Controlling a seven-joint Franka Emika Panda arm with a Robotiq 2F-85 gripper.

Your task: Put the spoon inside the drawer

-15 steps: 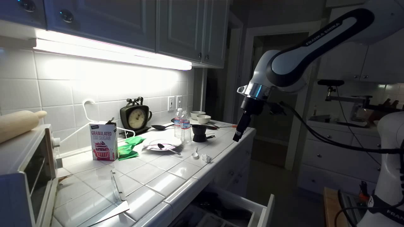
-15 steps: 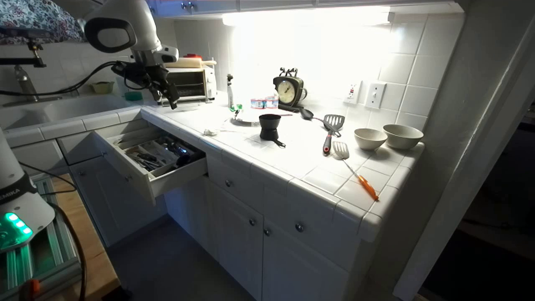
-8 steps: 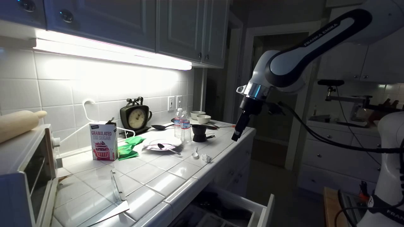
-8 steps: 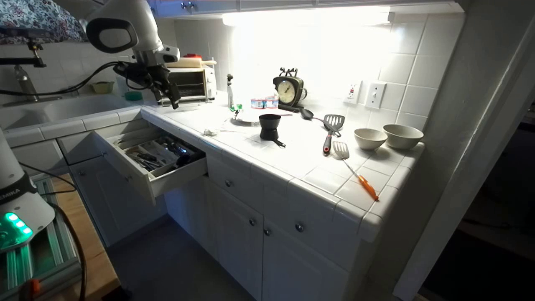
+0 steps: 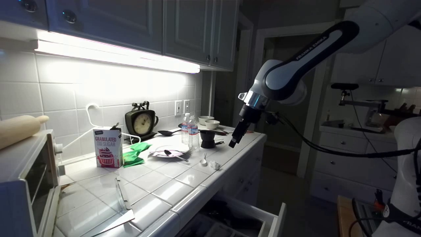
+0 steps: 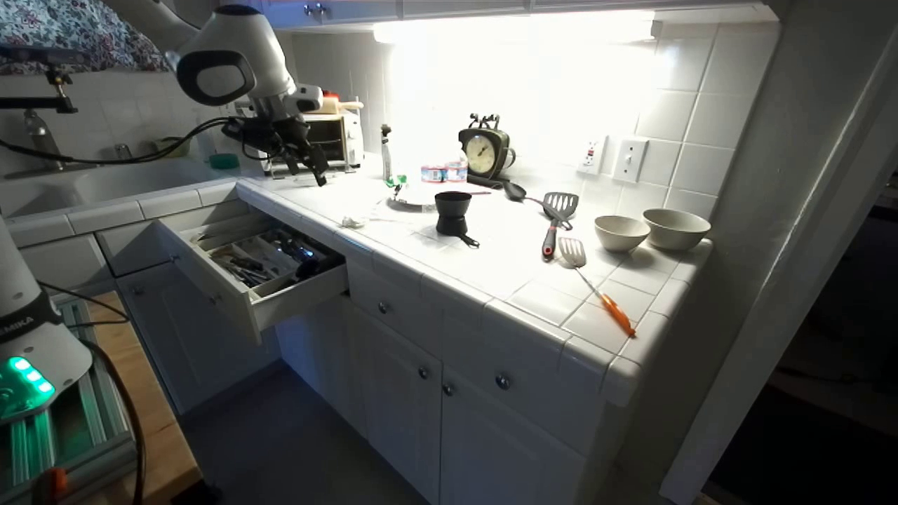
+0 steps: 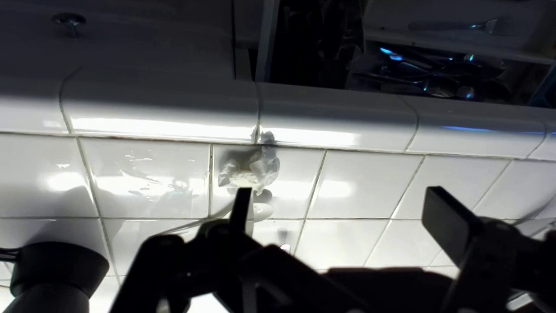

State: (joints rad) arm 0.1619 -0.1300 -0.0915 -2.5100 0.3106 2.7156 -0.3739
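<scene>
White tile covers the surface (image 5: 158, 181) and the wall (image 5: 56, 95) behind it, under a glaring tube light (image 5: 118, 59); the room beyond your arm (image 5: 306, 62) is dim. Your spoon (image 5: 174, 155) lies at the plate (image 5: 154, 152), slim and shorter than the plate is wide, its dark bowl over the plate and its paler handle slanting past the rim towards the front edge (image 5: 187, 202). You cannot tell whether the handle's end touches the tile. A pale spoon (image 5: 203, 161) lies apart from it, just beside a crumpled scrap (image 7: 252, 173) near the rounded front edge. Your gripper (image 7: 339, 191) hangs above the surface, tilted, its fingers (image 7: 447, 221) spread wide with tile showing between them, and it has hold of nothing. Two bottles (image 5: 194, 138) stand close on one side of the plate and a green bag (image 5: 133, 158) lies on the other, so your clearest room is the bare tile between the plate and the front edge. A black cup (image 6: 452, 214) stands upright near the bottles. Below the front edge, the drawer (image 6: 298, 303) stands pulled out, uncovered from above, with cutlery (image 7: 438, 87) inside.
</scene>
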